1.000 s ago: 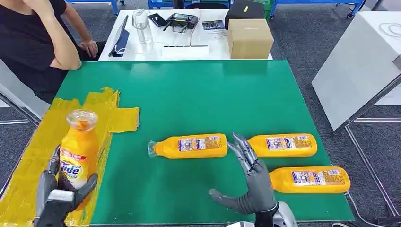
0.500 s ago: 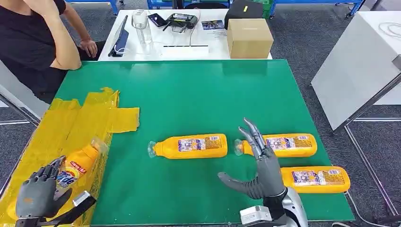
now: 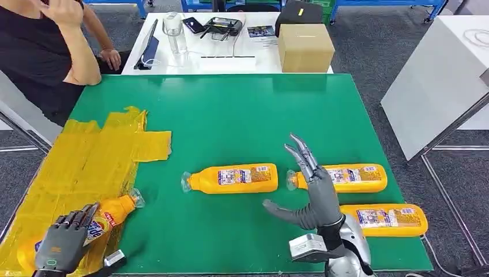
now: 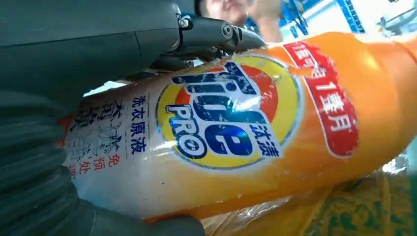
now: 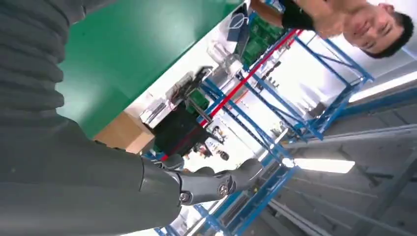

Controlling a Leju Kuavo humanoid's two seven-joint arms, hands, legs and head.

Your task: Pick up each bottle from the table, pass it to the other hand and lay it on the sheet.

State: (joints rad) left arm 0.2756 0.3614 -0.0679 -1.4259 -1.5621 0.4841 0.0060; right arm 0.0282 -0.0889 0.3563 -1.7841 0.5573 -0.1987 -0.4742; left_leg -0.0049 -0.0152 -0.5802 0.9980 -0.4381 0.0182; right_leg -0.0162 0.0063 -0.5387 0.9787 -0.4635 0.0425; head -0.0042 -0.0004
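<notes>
1. Green table (image 3: pixel 230 115), carrying all items.
2. Yellow sheet (image 3: pixel 86 161), at table's left edge.
3. Three bottles (image 3: pixel 233 178) (image 3: pixel 346 178) (image 3: pixel 389 219), flat on the green, caps leftward.
4. Held bottle (image 3: pixel 112 213), lying on sheet, cap toward table centre.
5. Left robot hand (image 3: pixel 60 248), wrapped round it.
6. Right robot hand (image 3: pixel 314 199), fingers spread, holding nothing.

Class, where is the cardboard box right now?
In the head view, the brown cardboard box sits on the white table beyond the green mat's far edge.

Glossy plastic bottle (image 4: pixel 255 142); crinkled shiny sheet (image 3: pixel 86 161); matt green table (image 3: pixel 230 121).
</notes>
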